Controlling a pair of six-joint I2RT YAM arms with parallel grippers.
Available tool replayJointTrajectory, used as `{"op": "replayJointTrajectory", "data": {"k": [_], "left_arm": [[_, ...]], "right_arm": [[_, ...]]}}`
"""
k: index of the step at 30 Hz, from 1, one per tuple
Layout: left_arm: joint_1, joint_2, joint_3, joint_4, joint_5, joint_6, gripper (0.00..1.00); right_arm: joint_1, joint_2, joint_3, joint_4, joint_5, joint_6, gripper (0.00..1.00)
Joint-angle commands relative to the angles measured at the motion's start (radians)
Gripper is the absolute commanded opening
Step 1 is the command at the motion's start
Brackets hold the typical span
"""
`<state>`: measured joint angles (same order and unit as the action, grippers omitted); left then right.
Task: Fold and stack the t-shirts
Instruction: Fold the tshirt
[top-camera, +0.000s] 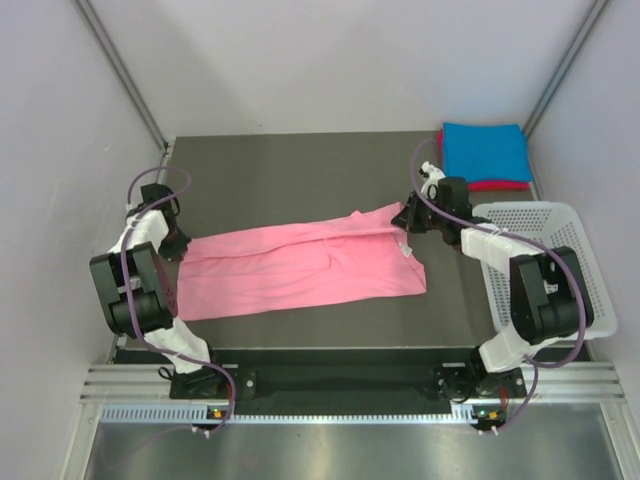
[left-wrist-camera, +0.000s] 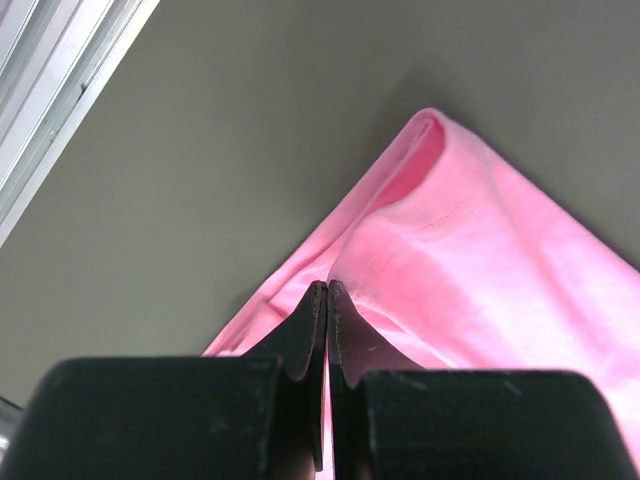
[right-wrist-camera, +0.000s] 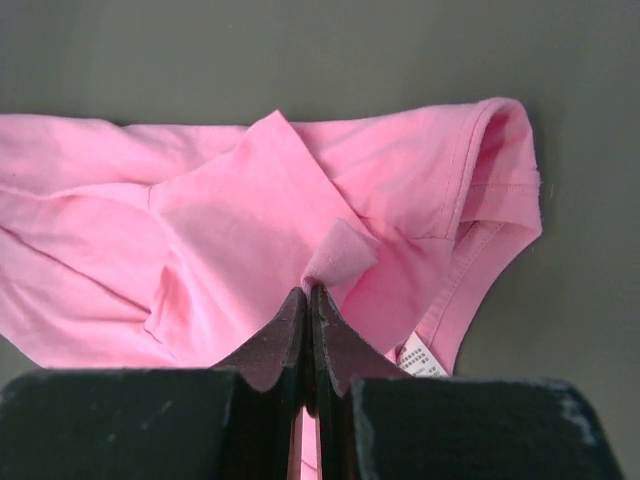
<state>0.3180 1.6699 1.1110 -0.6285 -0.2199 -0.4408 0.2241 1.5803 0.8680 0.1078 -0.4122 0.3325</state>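
Pink t-shirt (top-camera: 300, 265) lies stretched left to right across the middle of the bench (top-camera: 290, 170), doubled lengthwise and creased. At its left end, the left end effector (left-wrist-camera: 326, 290) is pressed together on a corner of the cloth, with only a thin edge between the tips. At its right end, by collar and label, the right end effector (right-wrist-camera: 308, 292) pinches a small tuck of fabric. Far right corner: blue t-shirt (top-camera: 485, 150) folded, sitting on the magenta-red t-shirt (top-camera: 497, 185); white basket (top-camera: 520, 208) just on their near side. Risks, as I judge them: both holds look shallow, so a lift could slip a corner free and collapse the fold. Uneven pull would skew the edges. A carry toward the stack might snag the basket rim.
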Motion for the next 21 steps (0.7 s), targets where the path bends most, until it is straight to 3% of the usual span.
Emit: {"op": "replayJointTrajectory", "data": {"k": [1, 11, 21], "left_arm": [[0.004, -0.050, -0.011, -0.003, -0.038, -0.006, 0.00], [0.004, -0.087, 0.003, -0.040, -0.061, -0.024, 0.00], [0.006, -0.082, -0.051, -0.057, -0.116, -0.010, 0.00]], "right_arm": [[-0.005, -0.080, -0.006, 0.041, 0.013, -0.033, 0.00], [0.003, -0.155, -0.004, -0.016, 0.035, -0.050, 0.00], [0.018, -0.203, -0.150, 0.000, 0.009, -0.003, 0.00]]}}
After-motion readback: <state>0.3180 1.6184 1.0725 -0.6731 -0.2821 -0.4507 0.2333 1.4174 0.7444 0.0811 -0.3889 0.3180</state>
